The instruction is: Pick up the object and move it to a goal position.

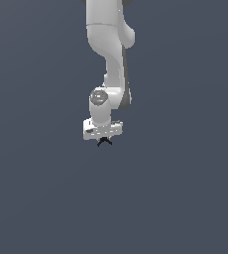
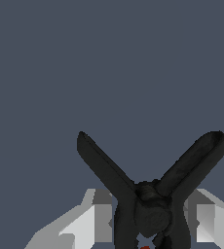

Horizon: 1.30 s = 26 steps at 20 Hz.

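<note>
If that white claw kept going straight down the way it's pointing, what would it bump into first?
The gripper points down with the small black pronged object sitting between its fingers. Beyond that there is only the plain grey floor, though how far below it lies is unclear.

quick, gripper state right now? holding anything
gripper: closed on the small black pronged object, which sits between its fingers.
</note>
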Available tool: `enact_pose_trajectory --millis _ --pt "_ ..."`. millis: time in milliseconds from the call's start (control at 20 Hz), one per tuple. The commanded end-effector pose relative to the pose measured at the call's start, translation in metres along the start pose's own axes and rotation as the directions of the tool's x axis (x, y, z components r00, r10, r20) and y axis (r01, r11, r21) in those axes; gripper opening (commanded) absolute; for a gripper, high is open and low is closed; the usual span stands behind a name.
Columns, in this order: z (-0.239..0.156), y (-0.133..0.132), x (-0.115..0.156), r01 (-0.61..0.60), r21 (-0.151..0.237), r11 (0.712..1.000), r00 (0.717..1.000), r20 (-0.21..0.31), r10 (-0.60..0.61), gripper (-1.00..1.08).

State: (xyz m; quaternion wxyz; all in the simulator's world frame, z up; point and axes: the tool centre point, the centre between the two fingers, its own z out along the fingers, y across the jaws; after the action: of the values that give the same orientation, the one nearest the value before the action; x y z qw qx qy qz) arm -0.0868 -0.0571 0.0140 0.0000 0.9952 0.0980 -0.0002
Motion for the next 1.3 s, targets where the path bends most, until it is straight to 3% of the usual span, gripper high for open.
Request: enact_pose_trajectory --millis 0,600,900,1250 --pt "0.0 0.0 0.0 0.001 0.0 1.0 1.0 0.0 -0.001 -1.0" --pt "-0.006 -0.003 0.009 -0.009 -0.012 1.0 1.0 -0.025 0.009 -1.0" --pt "-0.024 -0.01 0.035 -0.036 -0.043 0.998 0.995 -0.096 0.032 -1.0" --pt "-0.059 -0.023 0.076 -0.086 -0.093 0.992 0.974 -0.216 0.064 -1.0"
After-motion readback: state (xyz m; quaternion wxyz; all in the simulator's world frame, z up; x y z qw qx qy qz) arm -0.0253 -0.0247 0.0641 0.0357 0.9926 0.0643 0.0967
